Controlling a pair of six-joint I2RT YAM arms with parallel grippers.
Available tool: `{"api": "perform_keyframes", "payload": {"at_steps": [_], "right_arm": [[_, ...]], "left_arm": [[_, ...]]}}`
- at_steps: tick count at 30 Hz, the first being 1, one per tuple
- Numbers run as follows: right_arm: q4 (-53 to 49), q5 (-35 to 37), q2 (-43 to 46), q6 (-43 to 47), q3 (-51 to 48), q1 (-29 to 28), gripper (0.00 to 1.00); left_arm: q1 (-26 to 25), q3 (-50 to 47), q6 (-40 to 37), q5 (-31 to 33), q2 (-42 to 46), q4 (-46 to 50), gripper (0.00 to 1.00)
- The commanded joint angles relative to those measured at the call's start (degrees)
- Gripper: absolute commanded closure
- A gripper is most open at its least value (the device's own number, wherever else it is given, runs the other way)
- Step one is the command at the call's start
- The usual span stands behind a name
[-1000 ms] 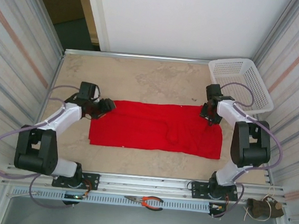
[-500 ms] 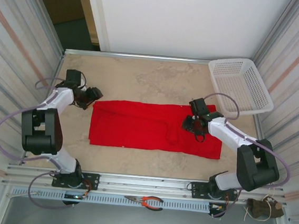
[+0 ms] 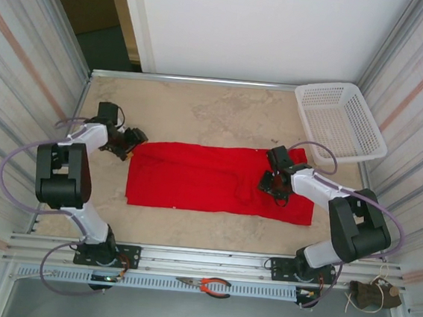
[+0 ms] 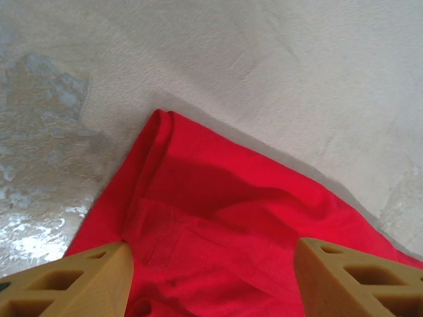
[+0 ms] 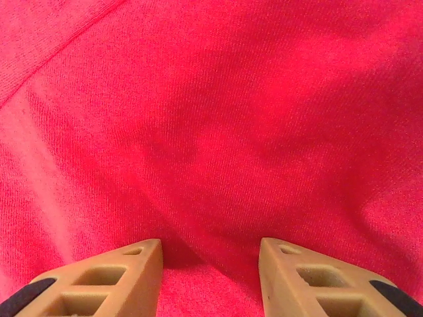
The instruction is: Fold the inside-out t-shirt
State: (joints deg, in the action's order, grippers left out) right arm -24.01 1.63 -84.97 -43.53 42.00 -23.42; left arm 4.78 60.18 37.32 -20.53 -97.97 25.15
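Reaching low, left gripper (image 3: 132,138) gapes at the t-shirt (image 3: 209,179) corner, right gripper (image 3: 274,188) gapes over it.

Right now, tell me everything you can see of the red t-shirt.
The t-shirt is plain bright red knit cloth, folded into a long flat band across the table, softly creased right of centre. The open left gripper sits at its far left corner; the open right gripper hovers over its right part.
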Motion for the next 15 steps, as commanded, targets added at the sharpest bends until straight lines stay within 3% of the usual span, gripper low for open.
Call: {"api": "perform_keyframes", "payload": {"at_steps": [1, 3, 6, 11, 15], "right_arm": [[-0.66, 1.12, -1.84, -2.65, -0.05, -0.72, 0.59], [-1.01, 1.57, -1.84, -3.05, -0.14, -0.83, 0.59], [-1.55, 2.13, -1.8, -3.27, -0.17, -0.84, 0.59], [-2.21, 2.65, -1.86, -3.41, -0.2, -0.88, 0.59], [-2.55, 3.03, -1.94, -3.58, -0.16, -0.84, 0.59]], "left_arm": [[0.18, -0.25, 1.75, -1.03, -1.38, -0.76, 0.36], [0.28, 0.34, 1.83, -1.0, -2.48, -0.8, 0.41], [0.24, 0.88, 1.86, -1.49, -3.76, -1.48, 0.56], [0.24, 4.05, 0.63, -1.88, -5.23, -2.73, 1.0], [0.05, 7.79, -3.98, -1.61, -4.44, -3.39, 1.0]]}}
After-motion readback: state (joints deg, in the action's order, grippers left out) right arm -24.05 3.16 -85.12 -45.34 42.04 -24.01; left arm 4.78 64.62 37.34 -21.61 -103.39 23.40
